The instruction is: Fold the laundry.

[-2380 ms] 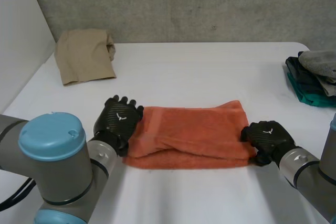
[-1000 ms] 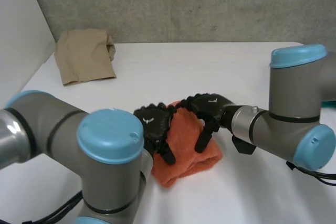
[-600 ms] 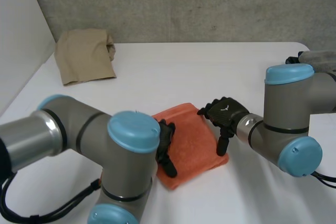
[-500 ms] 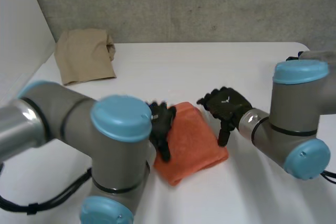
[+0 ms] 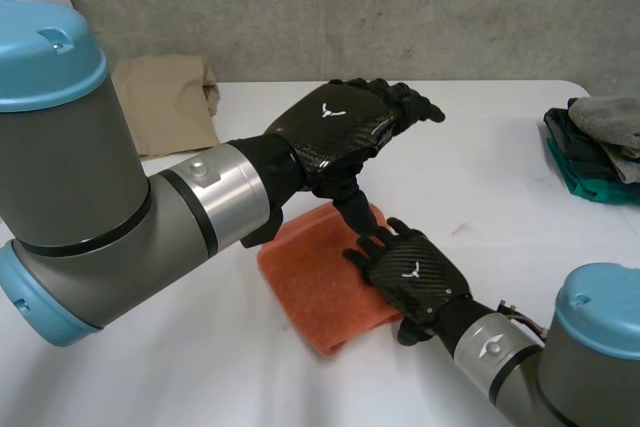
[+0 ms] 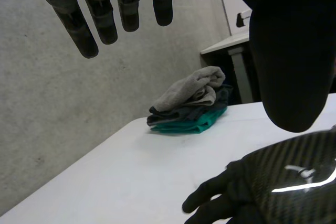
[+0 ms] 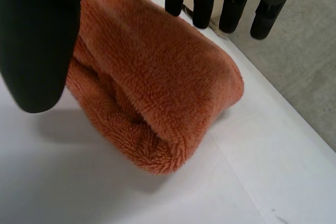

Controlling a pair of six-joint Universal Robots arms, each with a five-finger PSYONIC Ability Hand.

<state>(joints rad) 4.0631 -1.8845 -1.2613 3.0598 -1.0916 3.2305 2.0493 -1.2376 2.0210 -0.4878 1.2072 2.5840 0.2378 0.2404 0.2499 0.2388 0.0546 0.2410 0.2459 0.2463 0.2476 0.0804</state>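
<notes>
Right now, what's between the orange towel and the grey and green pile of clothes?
Just bare white table, as the head view shows. The right hand lies on the orange towel, short of the pile of clothes.

No readable text or numbers, white emblem (image 5: 331, 112) on left hand (image 5: 350, 139), right hand (image 5: 422, 289)

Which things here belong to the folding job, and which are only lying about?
In the job:
folded orange towel
right robot hand, open, over the towel
left robot hand, open, held above it

Lying about:
beige cloth, far left of the table
pile of grey, dark and teal clothes, at its right edge
</notes>
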